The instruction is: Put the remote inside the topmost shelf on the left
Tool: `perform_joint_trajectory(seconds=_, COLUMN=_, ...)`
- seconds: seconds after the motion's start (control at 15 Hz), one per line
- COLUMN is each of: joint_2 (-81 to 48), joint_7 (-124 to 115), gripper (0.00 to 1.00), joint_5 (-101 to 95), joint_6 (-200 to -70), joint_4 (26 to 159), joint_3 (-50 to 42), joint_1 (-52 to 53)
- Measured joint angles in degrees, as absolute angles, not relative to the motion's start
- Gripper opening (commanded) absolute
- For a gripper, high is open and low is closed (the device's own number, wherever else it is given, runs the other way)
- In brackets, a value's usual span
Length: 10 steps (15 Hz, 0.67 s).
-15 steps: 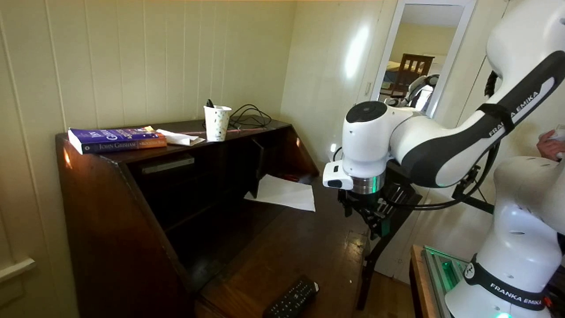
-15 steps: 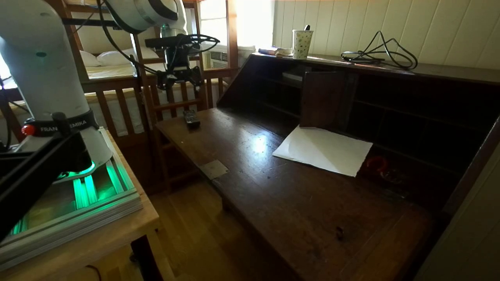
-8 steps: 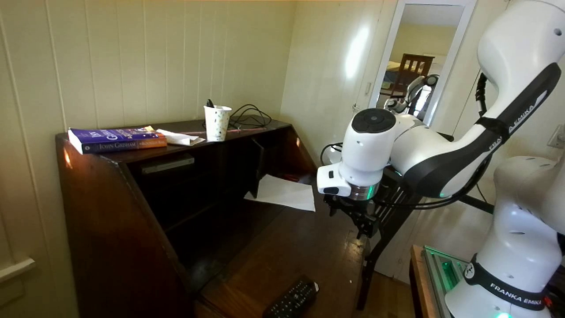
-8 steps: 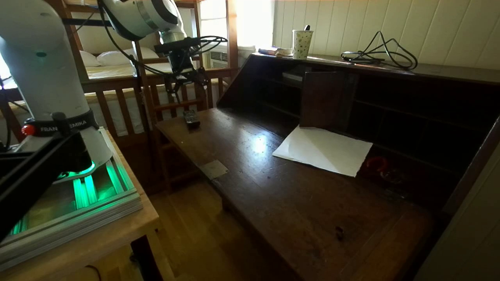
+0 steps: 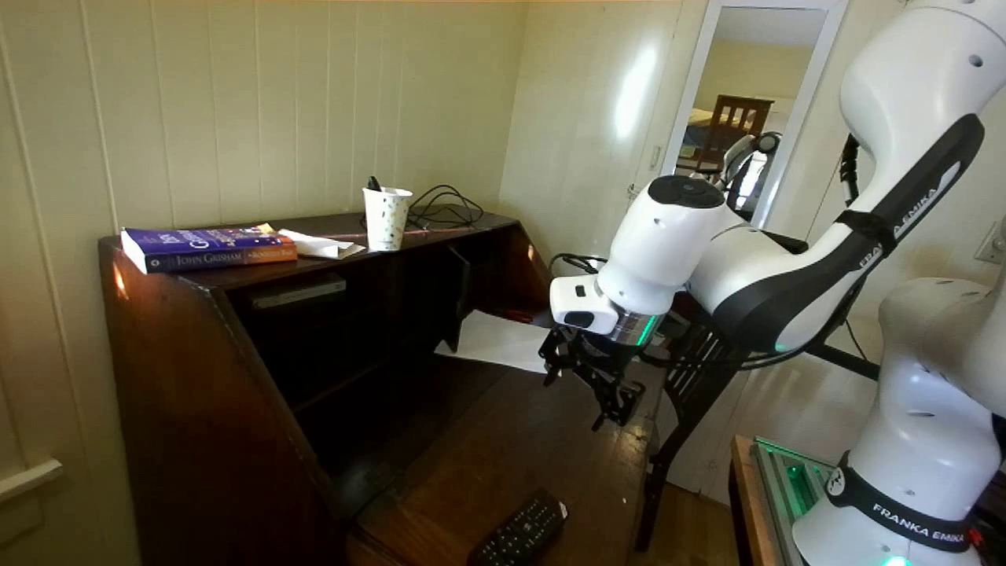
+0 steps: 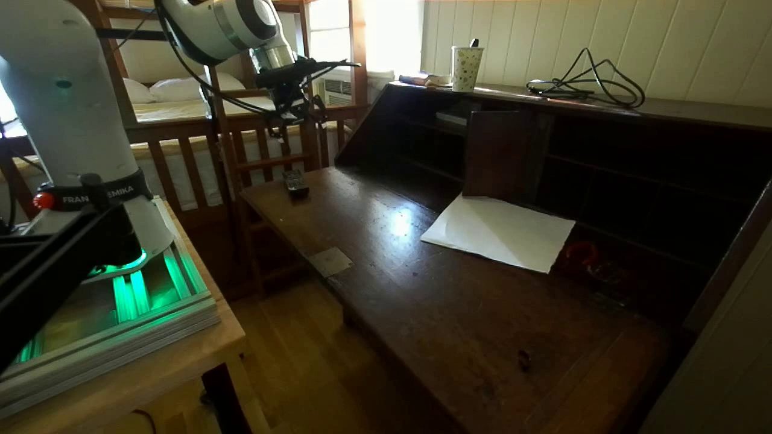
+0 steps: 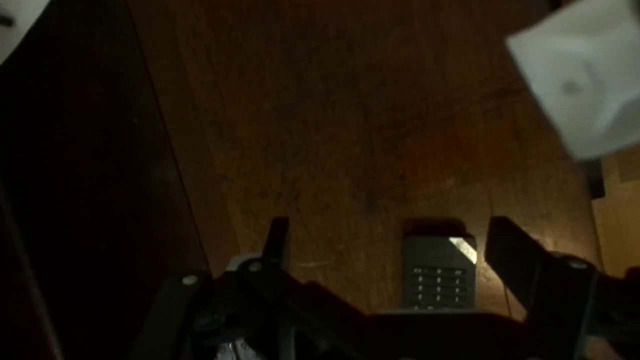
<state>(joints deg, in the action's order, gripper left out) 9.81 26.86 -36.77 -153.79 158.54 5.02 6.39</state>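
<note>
Arm [image 5: 904, 82]: smooth white, built in thick rounded forms
Side panel [image 5: 754, 306]: black, with pale letters [image 5: 921, 208], FRA and A EMIKA, either side of a black strap [image 5: 867, 226]
Wrist cap [image 5: 688, 191]: round and black
Wrist block [image 5: 595, 305]: white, bearing two dark rounded patches [image 5: 580, 320]
Wrist collar [image 5: 629, 326]: silver metal with a bright green stripe [image 5: 647, 330]
Cable [image 5: 849, 165]: thick and black
Gripper [image 7: 389, 222]: black and angular, with pale round screw heads [image 7: 190, 280]
Base band [image 5: 900, 515]: black, printed FRANKA EMIKA in white, with a round pale emblem [image 5: 837, 481]
Base light [image 6: 139, 259]: green
</note>
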Motion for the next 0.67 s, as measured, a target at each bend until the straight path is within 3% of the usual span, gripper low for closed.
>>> perform_joint_trajectory(seconds=0.27, joint_2=4.2, joint_7=33.6, gripper=1.00, joint_5=-25.3, joint_6=-165.0, joint_4=158.8, joint_3=2.4, joint_1=7.2)
perform_joint_trajectory(seconds=0.67, joint_2=-4.2, joint_7=38.1, gripper=1.00, joint_5=-16.2, joint_6=-164.3, joint_4=158.7, joint_3=2.3, joint_1=7.6)
